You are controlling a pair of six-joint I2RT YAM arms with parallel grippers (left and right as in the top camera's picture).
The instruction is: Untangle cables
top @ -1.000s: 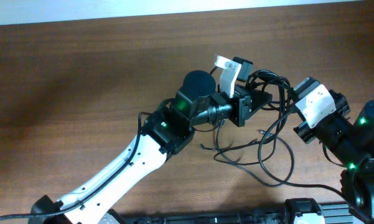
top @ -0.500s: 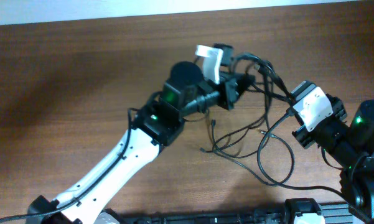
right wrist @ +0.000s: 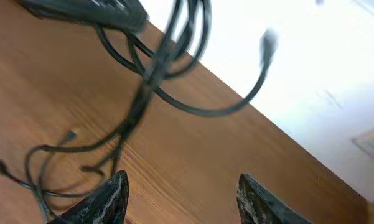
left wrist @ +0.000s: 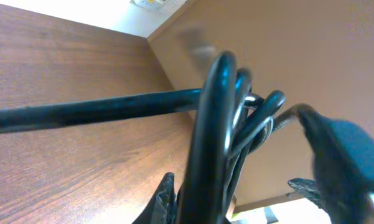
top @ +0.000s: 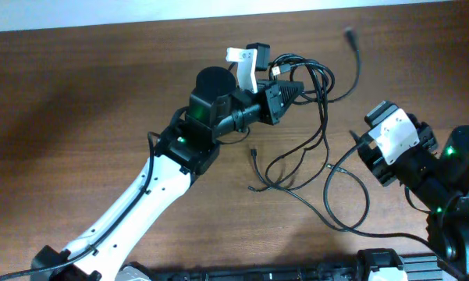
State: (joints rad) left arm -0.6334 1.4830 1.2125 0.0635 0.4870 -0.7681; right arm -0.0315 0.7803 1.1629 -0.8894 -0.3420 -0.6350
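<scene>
The left arm (top: pixel 164 187) reaches diagonally across the table (top: pixel 78 101). The left fingers (top: pixel 287 90) pinch the cables (left wrist: pixel 208 137), lifted near the far edge with loose loops trailing onto the wood. The right arm (top: pixel 445 172) is raised high at the right, and the right fingers (right wrist: pixel 115 196) are spread, holding nothing, near the trailing strands.

Brown wooden table (top: pixel 78 101), black cables (top: pixel 325 195) trailing
</scene>
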